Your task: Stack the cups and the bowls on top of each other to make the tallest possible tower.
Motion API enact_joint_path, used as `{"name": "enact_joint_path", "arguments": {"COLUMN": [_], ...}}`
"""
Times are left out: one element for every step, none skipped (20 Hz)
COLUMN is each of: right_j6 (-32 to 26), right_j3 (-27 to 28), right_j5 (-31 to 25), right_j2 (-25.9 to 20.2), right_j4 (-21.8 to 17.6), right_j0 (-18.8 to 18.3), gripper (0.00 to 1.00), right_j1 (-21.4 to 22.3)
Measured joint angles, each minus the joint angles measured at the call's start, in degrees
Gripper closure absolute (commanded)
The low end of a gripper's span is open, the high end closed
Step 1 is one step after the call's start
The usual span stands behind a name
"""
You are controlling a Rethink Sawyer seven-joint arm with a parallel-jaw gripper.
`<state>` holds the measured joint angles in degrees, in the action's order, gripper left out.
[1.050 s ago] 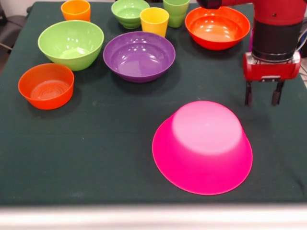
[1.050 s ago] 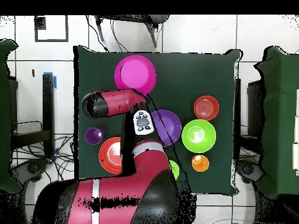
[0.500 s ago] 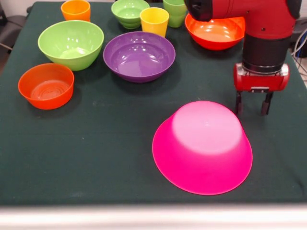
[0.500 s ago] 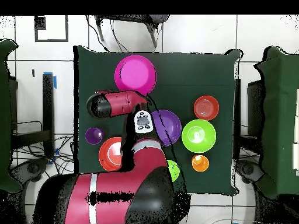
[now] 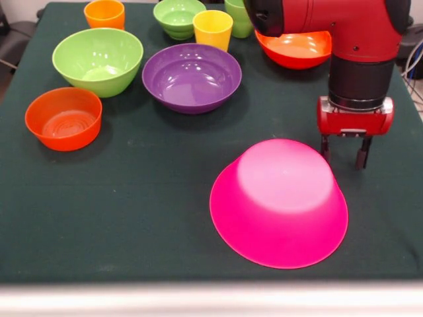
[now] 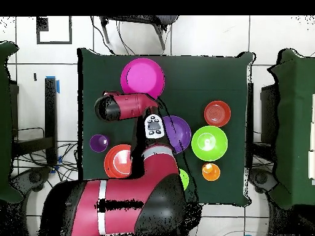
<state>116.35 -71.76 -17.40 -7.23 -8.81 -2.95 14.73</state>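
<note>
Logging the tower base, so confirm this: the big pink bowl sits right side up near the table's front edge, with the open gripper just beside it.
Not quite. The front view shows the pink bowl upside down, flat bottom up. The gripper is indeed open beside it.

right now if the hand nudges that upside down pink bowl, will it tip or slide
The pink bowl rests rim-down on the cloth, wide and low, so tipping seems unlikely; it would probably slide. Its glossy sloped wall may let the open hand slip off. It looks like light, stiff plastic.

a dark green table [image 5: 132,198] carried an upturned pink bowl [image 5: 279,201] — plus upright bowls: purple [image 5: 192,76], green [image 5: 98,59], orange-red [image 5: 63,117].
</note>
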Motion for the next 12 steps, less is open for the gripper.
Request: {"name": "enact_joint_path", "arguments": {"right_j6": [0.00,0.00,0.00,0.00,0.00,0.00,0.00,0.00,0.00,0.00,0.00,0.00], "right_j3": [0.07,0.09,0.21,0.27,0.33,0.39,0.60,0.70,0.86,1.23,1.41,1.49], "right_j5": [0.00,0.00,0.00,0.00,0.00,0.00,0.00,0.00,0.00,0.00,0.00,0.00], "right_j2": [-0.01,0.00,0.00,0.00,0.00,0.00,0.00,0.00,0.00,0.00,-0.01,-0.01], "right_j4": [0.00,-0.01,-0.01,-0.01,-0.01,-0.01,-0.01,-0.01,0.00,-0.01,0.00,0.00], "right_j0": [-0.12,-0.18,-0.42,-0.51,-0.60,-0.66,-0.81,-0.85,-0.91,-1.04,-1.09,-1.12], "gripper": [0.00,0.00,0.00,0.00,0.00,0.00,0.00,0.00,0.00,0.00,0.00,0.00], "right_j1": [-0.03,-0.04,-0.08,-0.10,-0.13,-0.15,-0.24,-0.28,-0.35,-0.55,-0.65,-0.71]}}
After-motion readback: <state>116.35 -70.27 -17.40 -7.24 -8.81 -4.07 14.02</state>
